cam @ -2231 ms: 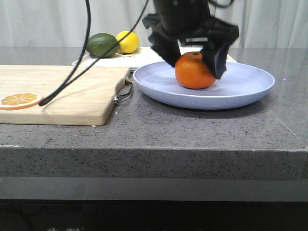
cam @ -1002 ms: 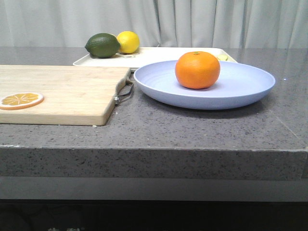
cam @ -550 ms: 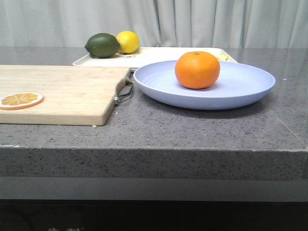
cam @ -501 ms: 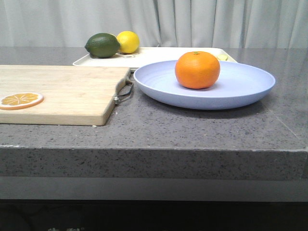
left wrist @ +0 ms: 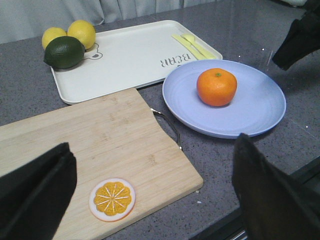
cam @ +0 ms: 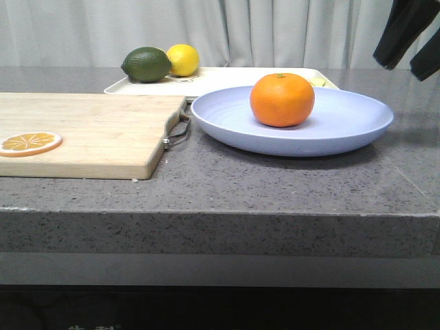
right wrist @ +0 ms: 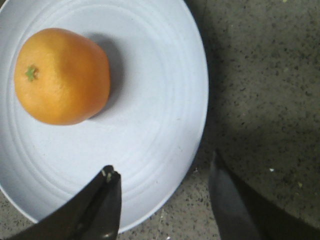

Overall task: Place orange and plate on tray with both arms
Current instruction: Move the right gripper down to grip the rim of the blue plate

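Right wrist: plate (right wrist: 150, 125) rim between open jaws.

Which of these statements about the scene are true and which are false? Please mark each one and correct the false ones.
1. The orange sits on the plate. True.
2. The plate lies fully inside the tray. False: in the left wrist view it rests on the grey counter, in front of the tray.
3. The orange slice lies on the cutting board. True.
4. The right gripper is shut on the orange. False: it is open, above the plate's rim, apart from the orange.
5. A lime and lemon are at the tray's far left corner. True.
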You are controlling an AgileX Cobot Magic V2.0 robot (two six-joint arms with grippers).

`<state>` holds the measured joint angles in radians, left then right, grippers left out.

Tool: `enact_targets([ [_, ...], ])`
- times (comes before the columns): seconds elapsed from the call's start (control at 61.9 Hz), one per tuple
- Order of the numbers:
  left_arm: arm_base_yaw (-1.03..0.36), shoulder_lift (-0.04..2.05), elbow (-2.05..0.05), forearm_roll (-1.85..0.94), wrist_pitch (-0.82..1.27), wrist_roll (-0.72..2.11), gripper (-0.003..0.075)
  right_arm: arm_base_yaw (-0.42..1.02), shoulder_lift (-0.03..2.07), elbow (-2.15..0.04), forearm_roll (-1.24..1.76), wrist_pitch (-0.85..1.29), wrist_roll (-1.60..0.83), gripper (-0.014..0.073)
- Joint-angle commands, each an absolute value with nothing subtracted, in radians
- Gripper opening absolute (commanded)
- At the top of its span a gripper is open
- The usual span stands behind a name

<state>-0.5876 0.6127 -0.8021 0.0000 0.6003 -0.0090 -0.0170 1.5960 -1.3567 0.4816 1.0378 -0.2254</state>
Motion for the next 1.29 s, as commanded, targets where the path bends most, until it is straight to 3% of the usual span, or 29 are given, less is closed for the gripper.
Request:
enact_targets([
  [0.0, -0.585, 0.615, -0.827, -0.006, 0.496, -0.017, 0.0609, -0.018, 1.602, -1.413, 0.523, 1.032, -0.244, 0.0411],
  [0.533, -0.585, 0.615, -0.827, 0.000, 0.487, -0.017, 0.0610, -0.017, 1.740, -1.434, 0.594, 1.035, -0.283, 0.0405],
  [1.277, -0.585, 0.615, -0.827, 0.000, 0.487, -0.017, 0.0609, -0.017, 1.753, -1.434, 0.599, 1.037, -0.292, -0.0074],
])
